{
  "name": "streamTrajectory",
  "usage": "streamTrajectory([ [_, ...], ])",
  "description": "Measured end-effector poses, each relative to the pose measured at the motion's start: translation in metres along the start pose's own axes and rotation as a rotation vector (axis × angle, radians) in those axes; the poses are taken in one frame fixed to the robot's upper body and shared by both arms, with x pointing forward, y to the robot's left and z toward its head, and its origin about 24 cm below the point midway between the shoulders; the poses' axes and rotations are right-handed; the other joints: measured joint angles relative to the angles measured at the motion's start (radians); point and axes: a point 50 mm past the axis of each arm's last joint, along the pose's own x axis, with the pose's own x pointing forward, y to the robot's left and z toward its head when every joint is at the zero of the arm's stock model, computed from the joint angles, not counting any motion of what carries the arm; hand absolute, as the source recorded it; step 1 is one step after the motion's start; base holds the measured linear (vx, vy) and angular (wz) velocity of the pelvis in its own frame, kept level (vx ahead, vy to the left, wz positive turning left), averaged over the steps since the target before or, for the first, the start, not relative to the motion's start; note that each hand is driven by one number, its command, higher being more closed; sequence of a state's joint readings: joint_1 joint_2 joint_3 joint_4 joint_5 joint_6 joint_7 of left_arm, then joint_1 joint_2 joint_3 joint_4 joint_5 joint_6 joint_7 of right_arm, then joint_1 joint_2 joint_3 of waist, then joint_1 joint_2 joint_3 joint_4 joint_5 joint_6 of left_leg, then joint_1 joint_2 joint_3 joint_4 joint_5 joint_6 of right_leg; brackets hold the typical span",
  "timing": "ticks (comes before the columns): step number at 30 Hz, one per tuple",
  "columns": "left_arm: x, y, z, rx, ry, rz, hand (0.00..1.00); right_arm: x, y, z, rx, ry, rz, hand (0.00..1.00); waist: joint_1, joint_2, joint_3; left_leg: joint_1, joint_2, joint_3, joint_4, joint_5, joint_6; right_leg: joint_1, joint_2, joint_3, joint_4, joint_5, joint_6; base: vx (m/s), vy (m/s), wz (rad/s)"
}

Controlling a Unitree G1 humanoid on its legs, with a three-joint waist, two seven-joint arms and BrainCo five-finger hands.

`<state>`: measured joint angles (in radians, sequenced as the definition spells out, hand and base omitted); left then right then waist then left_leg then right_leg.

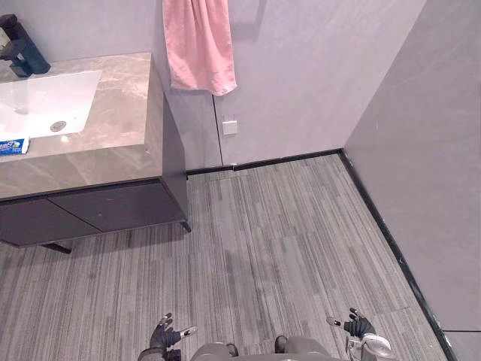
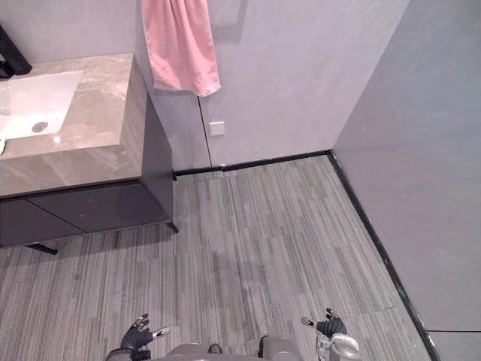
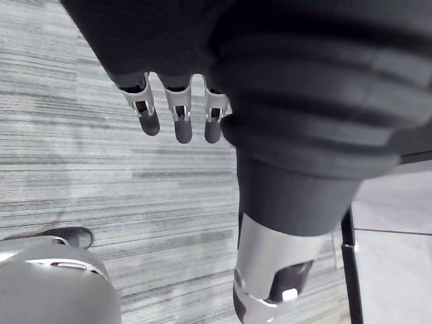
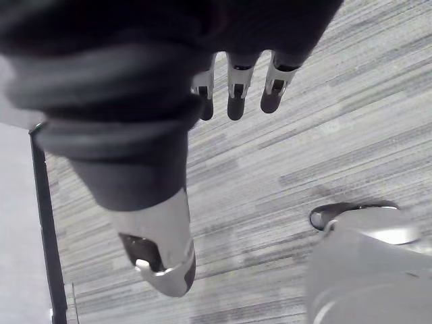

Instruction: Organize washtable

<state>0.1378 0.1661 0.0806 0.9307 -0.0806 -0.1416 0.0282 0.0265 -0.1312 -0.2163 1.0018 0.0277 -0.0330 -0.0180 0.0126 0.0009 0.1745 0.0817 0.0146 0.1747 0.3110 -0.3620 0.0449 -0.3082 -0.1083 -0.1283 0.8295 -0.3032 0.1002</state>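
**Left eye view.** Marble-patterned grey-beige stone tops the washtable (image 1: 124, 113), which stands against the far wall on the robot's left. Its long axis runs left to right along that wall, over a dark cabinet (image 1: 113, 207). A white basin (image 1: 45, 101) with a round drain (image 1: 58, 126) is sunk into the top, and a dark faucet (image 1: 21, 49) stands behind it. A toothpaste tube (image 1: 13, 146) lies on the front strip just beside the basin, lengthwise left to right. The frame cuts one end, so its cap direction cannot be told. A pink towel (image 1: 199, 45) hangs right of the washtable, above a white wall plate (image 1: 230, 126). The grey striped plank floor (image 1: 285, 233) meets the grey walls at a black skirting (image 1: 285, 159). The left hand (image 1: 167, 333) and right hand (image 1: 353, 325) hang low, well apart from the washtable.

**Right eye view.** Same scene; the faucet appears as a dark bar at the frame edge.

**Left wrist view.** The left hand's fingers (image 3: 177, 120) are straight and the thumb (image 3: 270, 277) is apart; the hand is released and empty over the floor.

**Right wrist view.** The right hand's fingers (image 4: 236, 91) and thumb (image 4: 162, 250) are likewise released and empty
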Motion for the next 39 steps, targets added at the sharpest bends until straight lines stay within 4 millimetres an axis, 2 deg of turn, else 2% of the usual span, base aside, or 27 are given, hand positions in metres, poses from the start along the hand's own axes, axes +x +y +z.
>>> streamTrajectory([
  [3, 0.002, -0.001, 0.005, -0.001, -0.012, -0.004, 0.00, 0.002, 0.001, 0.008, -0.014, -0.021, 0.006, 0.00, -0.023, 0.014, 0.010, 0.047, 0.040, -0.039, -0.051, -0.003, -0.009, -0.057, 0.018, -0.085, -0.166, 0.001, -0.025, 0.38, -0.075, 0.37],
  [4, 0.002, -0.003, 0.004, -0.003, -0.011, -0.008, 0.00, 0.003, -0.001, 0.012, -0.017, -0.032, 0.003, 0.00, -0.029, 0.027, 0.018, 0.076, 0.064, -0.048, -0.082, 0.003, -0.027, -0.083, 0.039, -0.098, -0.254, 0.035, -0.044, 0.43, -0.119, 0.35],
  [6, 0.002, -0.003, 0.005, 0.009, -0.013, -0.013, 0.00, 0.001, -0.004, 0.008, -0.019, -0.024, -0.004, 0.00, -0.046, 0.015, 0.015, 0.112, 0.074, -0.077, -0.109, 0.011, -0.070, -0.090, 0.052, -0.091, -0.406, 0.159, -0.065, 0.48, -0.166, 0.55],
  [7, 0.002, -0.006, 0.003, 0.005, -0.006, -0.018, 0.00, 0.000, -0.008, 0.002, -0.020, -0.010, -0.016, 0.00, -0.055, 0.013, 0.009, 0.128, 0.093, -0.114, -0.101, -0.002, -0.094, -0.080, 0.046, -0.106, -0.381, 0.233, -0.121, 0.41, -0.176, 0.57],
  [8, 0.003, -0.009, 0.007, 0.000, -0.020, -0.027, 0.00, -0.001, -0.009, 0.000, -0.015, -0.004, -0.021, 0.00, -0.053, 0.030, 0.008, 0.113, 0.118, -0.125, -0.068, 0.013, -0.125, -0.079, 0.058, -0.127, -0.361, 0.211, -0.138, 0.60, -0.292, 0.58],
  [9, 0.005, -0.012, 0.014, -0.009, -0.038, -0.031, 0.00, 0.000, -0.006, 0.003, -0.004, -0.013, -0.015, 0.00, -0.052, 0.034, 0.010, 0.054, 0.128, -0.145, 0.069, 0.064, -0.195, -0.042, 0.067, -0.145, -0.381, 0.174, -0.153, 0.51, -0.254, 0.25],
  [12, 0.004, -0.020, 0.013, -0.044, -0.043, -0.039, 0.00, -0.001, -0.001, 0.007, 0.004, -0.039, -0.002, 0.00, -0.043, 0.041, 0.029, -0.108, 0.191, -0.146, 0.503, 0.194, -0.173, 0.112, 0.115, -0.153, -0.485, 0.148, -0.177, 0.50, -0.254, 0.09],
  [13, 0.003, -0.020, 0.013, -0.046, -0.044, -0.042, 0.00, -0.001, 0.005, 0.009, 0.024, -0.051, 0.010, 0.00, -0.034, 0.045, 0.029, -0.165, 0.229, -0.106, 0.660, 0.179, -0.151, 0.199, 0.137, -0.142, -0.530, 0.142, -0.188, 0.39, -0.144, -0.17],
  [14, 0.003, -0.021, 0.014, -0.050, -0.050, -0.043, 0.00, -0.001, 0.008, 0.011, 0.031, -0.061, 0.018, 0.00, -0.024, 0.037, 0.033, -0.188, 0.243, -0.084, 0.708, 0.171, -0.139, 0.237, 0.143, -0.135, -0.550, 0.140, -0.191, 0.52, -0.203, -0.40],
  [15, 0.004, -0.024, 0.022, -0.061, -0.084, -0.051, 0.00, -0.001, 0.012, 0.016, 0.047, -0.089, 0.028, 0.00, 0.002, 0.014, 0.037, -0.275, 0.245, -0.050, 0.735, 0.156, -0.113, 0.313, 0.145, -0.108, -0.607, 0.133, -0.199, 0.41, -0.155, -0.39],
  [18, 0.004, -0.030, 0.028, -0.089, -0.108, -0.062, 0.00, 0.000, 0.015, 0.024, 0.070, -0.109, 0.033, 0.00, 0.010, 0.011, 0.044, -0.403, 0.232, -0.031, 0.642, 0.129, -0.115, 0.385, 0.150, -0.083, -0.689, 0.132, -0.196, 0.38, -0.068, -0.28],
  [21, 0.005, -0.033, 0.033, -0.102, -0.118, -0.068, 0.00, 0.001, 0.016, 0.025, 0.093, -0.106, 0.026, 0.00, 0.015, -0.007, 0.056, -0.439, 0.150, -0.034, 0.307, 0.133, -0.120, 0.447, 0.123, -0.055, -0.735, 0.110, -0.159, 0.32, 0.078, -0.25],
  [22, 0.005, -0.035, 0.033, -0.100, -0.119, -0.072, 0.00, 0.001, 0.012, 0.022, 0.100, -0.096, 0.006, 0.00, 0.017, -0.010, 0.054, -0.431, 0.116, -0.043, 0.133, 0.171, -0.137, 0.463, 0.116, -0.045, -0.749, 0.096, -0.137, 0.45, 0.231, -0.41],
  [23, 0.005, -0.034, 0.031, -0.098, -0.115, -0.070, 0.00, 0.001, 0.008, 0.019, 0.098, -0.085, -0.009, 0.00, 0.032, 0.008, 0.045, -0.425, 0.096, -0.061, 0.063, 0.285, -0.087, 0.470, 0.114, -0.021, -0.744, 0.071, -0.110, 0.38, 0.205, -0.47],
  [24, 0.005, -0.033, 0.031, -0.096, -0.111, -0.065, 0.00, 0.000, 0.010, 0.015, 0.100, -0.074, -0.007, 0.00, 0.033, -0.007, 0.043, -0.422, 0.082, -0.057, 0.079, 0.287, -0.054, 0.478, 0.100, -0.003, -0.742, 0.058, -0.096, 0.42, 0.230, -0.38],
  [25, 0.005, -0.029, 0.031, -0.091, -0.114, -0.056, 0.00, 0.000, 0.012, 0.012, 0.100, -0.062, -0.001, 0.00, 0.031, -0.030, 0.035, -0.421, 0.061, -0.041, 0.097, 0.245, -0.042, 0.476, 0.067, 0.001, -0.715, 0.042, -0.075, 0.47, 0.199, -0.21],
  [27, 0.005, -0.031, 0.031, -0.092, -0.114, -0.054, 0.00, 0.000, 0.011, 0.011, 0.105, -0.057, -0.007, 0.00, 0.033, -0.036, 0.036, -0.392, 0.051, -0.013, 0.130, 0.182, -0.026, 0.429, 0.034, 0.028, -0.562, 0.019, -0.041, 0.55, 0.250, -0.29],
  [28, 0.004, -0.029, 0.027, -0.092, -0.104, -0.049, 0.00, 0.000, 0.013, 0.010, 0.105, -0.051, -0.001, 0.00, 0.034, -0.038, 0.035, -0.344, 0.048, 0.011, 0.133, 0.148, -0.015, 0.371, 0.018, 0.054, -0.374, 0.021, -0.020, 0.45, 0.216, -0.32],
  [29, 0.003, -0.026, 0.024, -0.086, -0.096, -0.038, 0.00, 0.000, 0.016, 0.008, 0.099, -0.046, 0.008, 0.00, 0.027, -0.041, 0.034, -0.288, 0.039, 0.021, 0.125, 0.116, 0.000, 0.309, -0.009, 0.060, -0.183, 0.052, 0.053, 0.45, 0.194, -0.22],
  [30, 0.003, -0.025, 0.024, -0.082, -0.097, -0.035, 0.00, 0.000, 0.016, 0.007, 0.093, -0.042, 0.012, 0.00, 0.026, -0.040, 0.034, -0.261, 0.035, 0.021, 0.123, 0.100, 0.003, 0.282, -0.018, 0.061, -0.096, 0.063, 0.079, 0.46, 0.154, -0.04],
  [31, 0.004, -0.021, 0.027, -0.074, -0.106, -0.027, 0.00, -0.001, 0.017, 0.005, 0.080, -0.036, 0.018, 0.00, 0.027, -0.040, 0.034, -0.210, 0.031, 0.021, 0.116, 0.076, 0.010, 0.229, -0.036, 0.048, 0.033, 0.052, 0.072, 0.43, 0.093, 0.00],
  [32, 0.005, -0.019, 0.028, -0.068, -0.109, -0.022, 0.00, -0.001, 0.018, 0.004, 0.068, -0.033, 0.022, 0.00, 0.029, -0.041, 0.034, -0.154, 0.030, 0.016, 0.086, 0.066, 0.013, 0.179, -0.039, 0.027, 0.104, 0.030, 0.040, 0.42, 0.064, 0.05],
  [33, 0.005, -0.018, 0.028, -0.067, -0.109, -0.022, 0.00, -0.001, 0.018, 0.004, 0.065, -0.034, 0.023, 0.00, 0.026, -0.040, 0.034, -0.126, 0.030, 0.011, 0.066, 0.066, 0.013, 0.159, -0.039, 0.011, 0.115, 0.019, 0.021, 0.43, 0.012, 0.18],
  [35, 0.005, -0.012, 0.029, -0.060, -0.113, -0.007, 0.00, -0.001, 0.019, 0.005, 0.046, -0.035, 0.029, 0.00, 0.013, -0.030, 0.037, -0.044, 0.040, -0.015, 0.005, 0.066, 0.012, 0.093, -0.023, -0.052, 0.050, -0.009, -0.029, 0.43, -0.038, 0.35],
  [37, 0.005, -0.012, 0.028, -0.061, -0.109, -0.007, 0.00, -0.001, 0.018, 0.004, 0.045, -0.034, 0.028, 0.00, -0.001, -0.020, 0.038, 0.003, 0.066, -0.038, -0.019, 0.066, 0.012, 0.039, 0.018, -0.061, -0.108, -0.012, -0.039, 0.41, -0.106, 0.43],
  [38, 0.005, -0.013, 0.027, -0.062, -0.107, -0.009, 0.00, -0.002, 0.018, 0.001, 0.044, -0.028, 0.026, 0.00, -0.001, -0.023, 0.033, 0.021, 0.074, -0.051, -0.019, 0.064, 0.002, 0.019, 0.048, -0.050, -0.275, 0.033, -0.047, 0.51, -0.155, 0.58],
  [39, 0.004, -0.008, 0.025, -0.054, -0.103, 0.000, 0.00, -0.006, 0.014, -0.011, 0.044, 0.004, 0.016, 0.00, 0.000, -0.048, 0.018, 0.037, 0.054, -0.081, -0.019, 0.049, -0.040, 0.028, 0.057, -0.011, -0.468, 0.207, -0.080, 0.43, -0.144, 0.65],
])
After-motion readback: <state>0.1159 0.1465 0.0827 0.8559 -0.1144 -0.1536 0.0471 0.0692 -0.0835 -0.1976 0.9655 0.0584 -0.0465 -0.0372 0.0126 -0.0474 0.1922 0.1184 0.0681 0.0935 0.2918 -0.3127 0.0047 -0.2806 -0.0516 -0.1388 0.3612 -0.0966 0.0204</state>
